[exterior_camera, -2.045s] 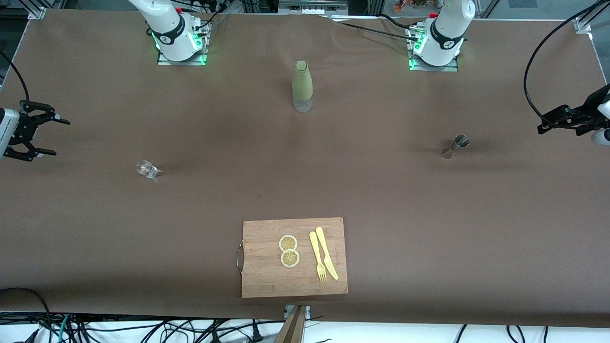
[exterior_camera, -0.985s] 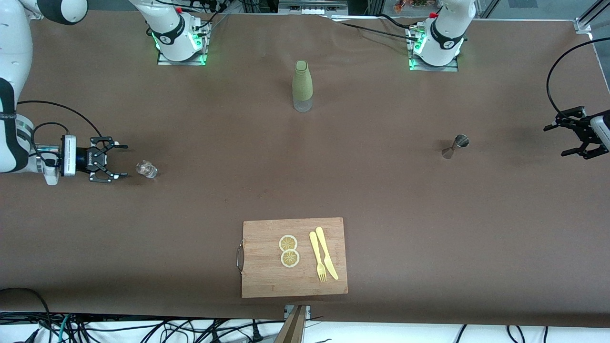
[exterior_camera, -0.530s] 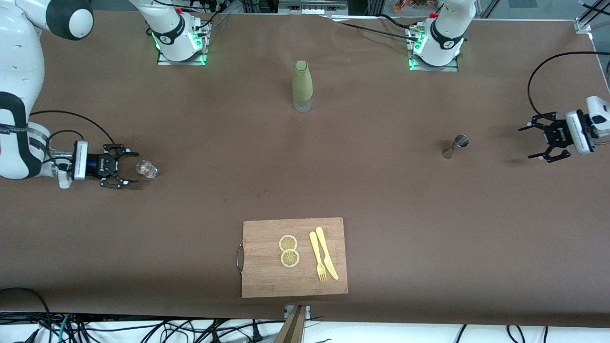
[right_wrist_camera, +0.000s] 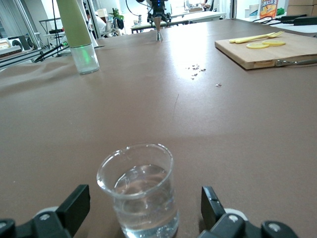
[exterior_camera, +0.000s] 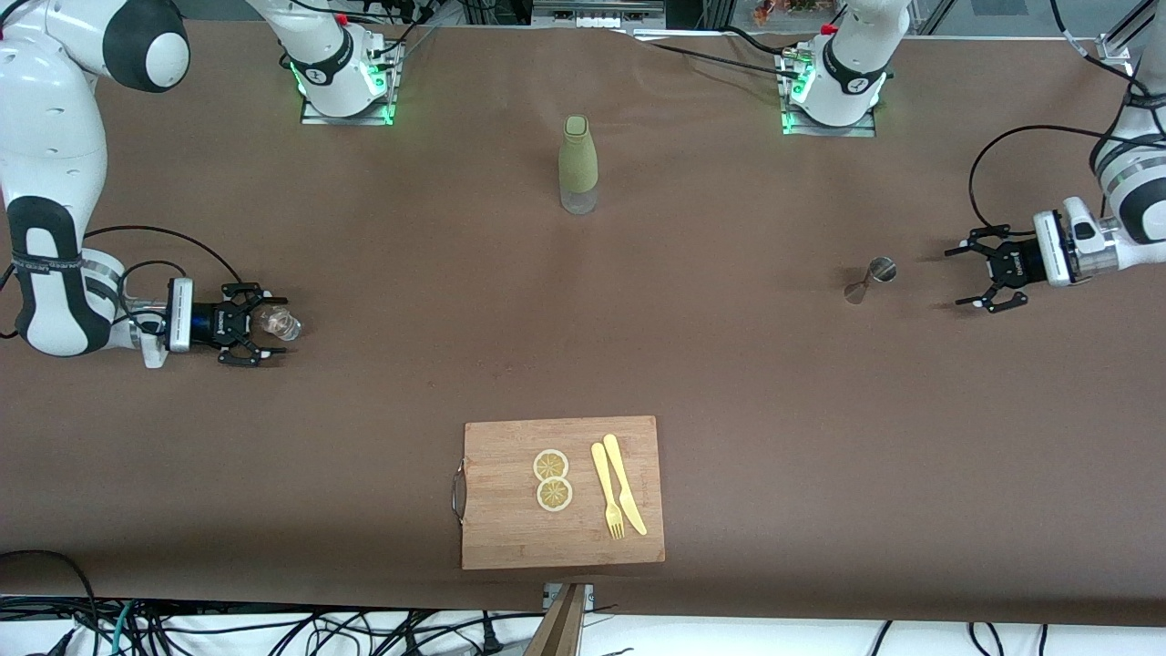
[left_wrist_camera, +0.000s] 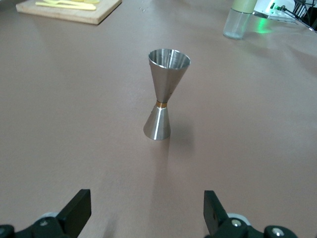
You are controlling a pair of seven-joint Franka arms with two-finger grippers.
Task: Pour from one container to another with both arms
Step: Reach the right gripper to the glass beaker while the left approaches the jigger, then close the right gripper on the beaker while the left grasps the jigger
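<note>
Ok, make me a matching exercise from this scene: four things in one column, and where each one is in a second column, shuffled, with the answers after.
Things
1. tiny clear glass cup
2. silvery hourglass-shaped metal jigger
3. tall olive-green bottle
4. two round lemon slices

Places
A. on the wooden cutting board
B. between the right gripper's open fingers
C. on the table between the two arm bases
D. just ahead of the open left gripper

Pairs: 1-B, 2-D, 3-C, 4-A

the small clear glass cup (exterior_camera: 280, 322) stands upright on the counter toward the right arm's end, holding clear liquid to about half its height. the silvery metal jigger (exterior_camera: 871, 279), two cones joined at a narrow waist, stands upright toward the left arm's end, wider cone up.
</note>
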